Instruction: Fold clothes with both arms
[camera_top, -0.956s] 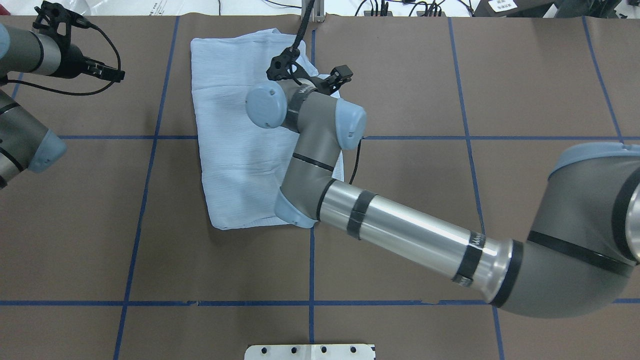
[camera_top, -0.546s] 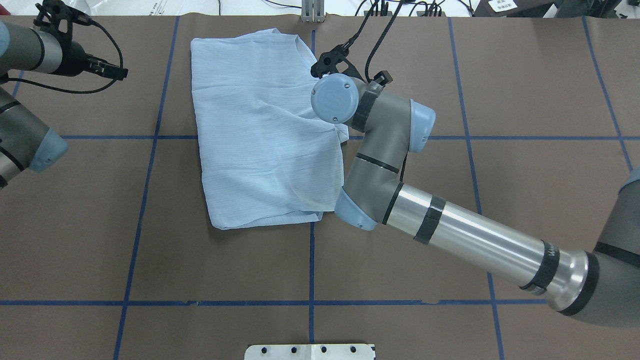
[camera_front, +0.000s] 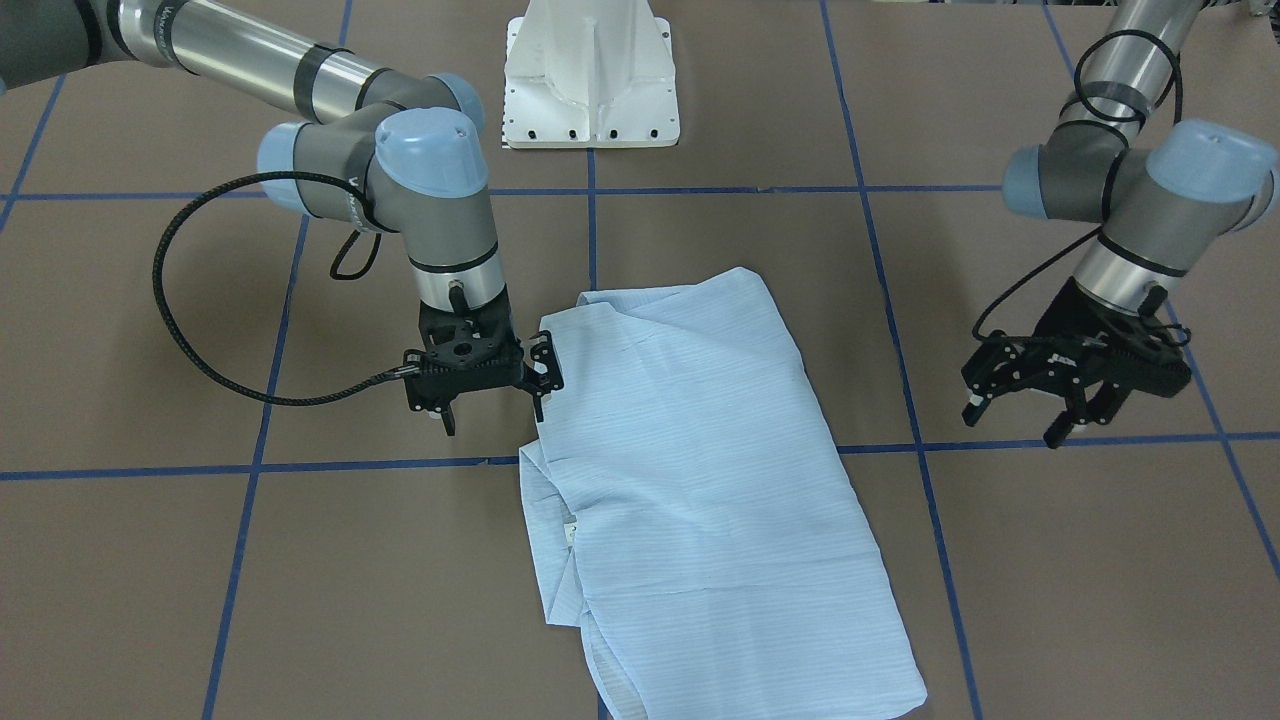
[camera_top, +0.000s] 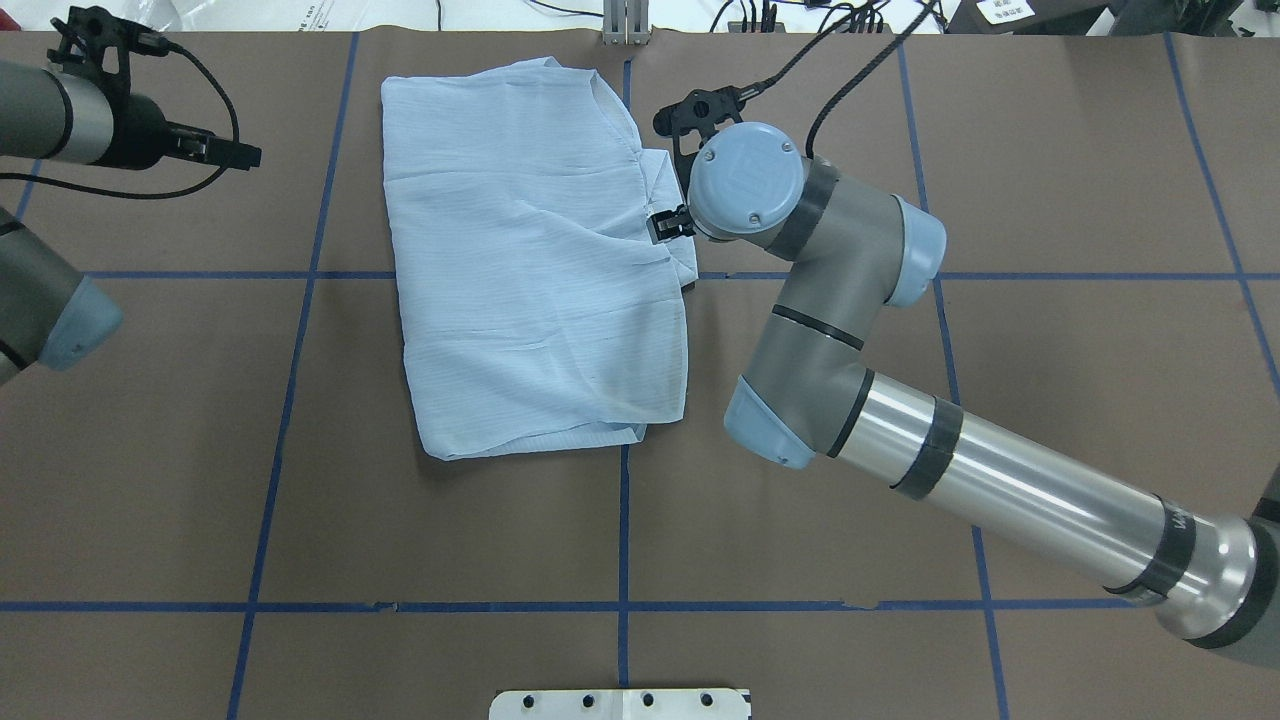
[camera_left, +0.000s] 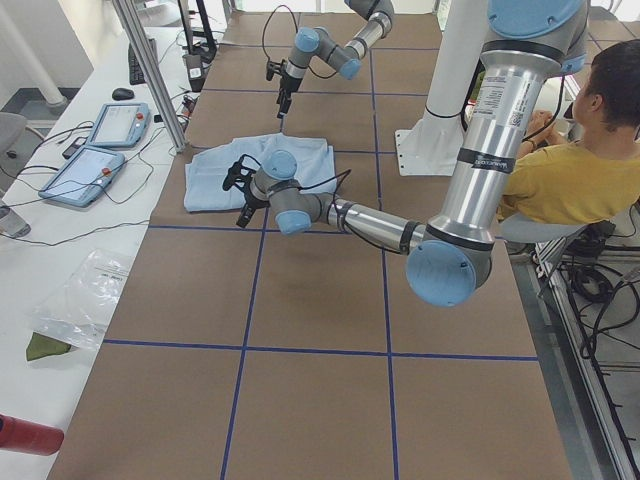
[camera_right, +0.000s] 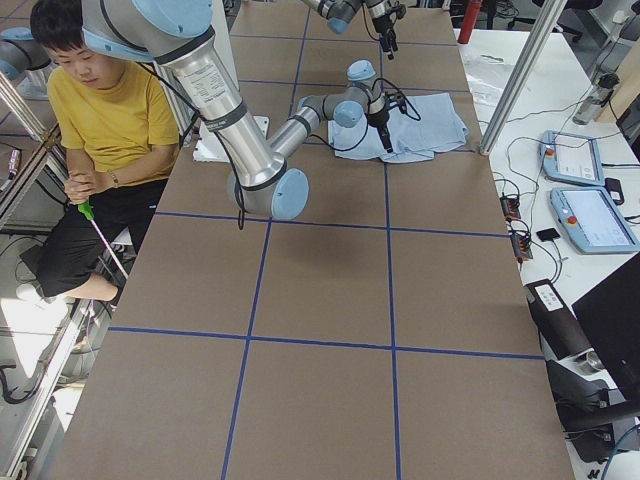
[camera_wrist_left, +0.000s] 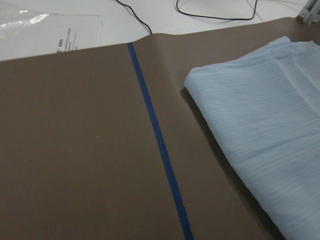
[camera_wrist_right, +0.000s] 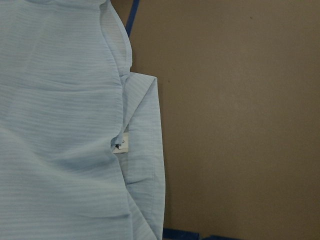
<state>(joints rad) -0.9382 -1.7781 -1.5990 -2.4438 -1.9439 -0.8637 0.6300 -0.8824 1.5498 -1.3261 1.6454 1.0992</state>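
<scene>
Shirt (camera_front: 690, 450) lies on the table (camera_front: 200, 560) folded into a rough rectangle, sleeves tucked in, with one underlayer poking out along its side. The right gripper (camera_front: 492, 400) hovers at that edge, jaws apart and empty. The left gripper (camera_front: 1015, 410) hangs well apart, jaws spread too. Probably only a last fold or tidying remains.

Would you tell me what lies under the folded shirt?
The shirt lies on the brown table cover, whose blue tape lines run beneath it. A white label peeks out at its edge; the rest is hidden.
</scene>
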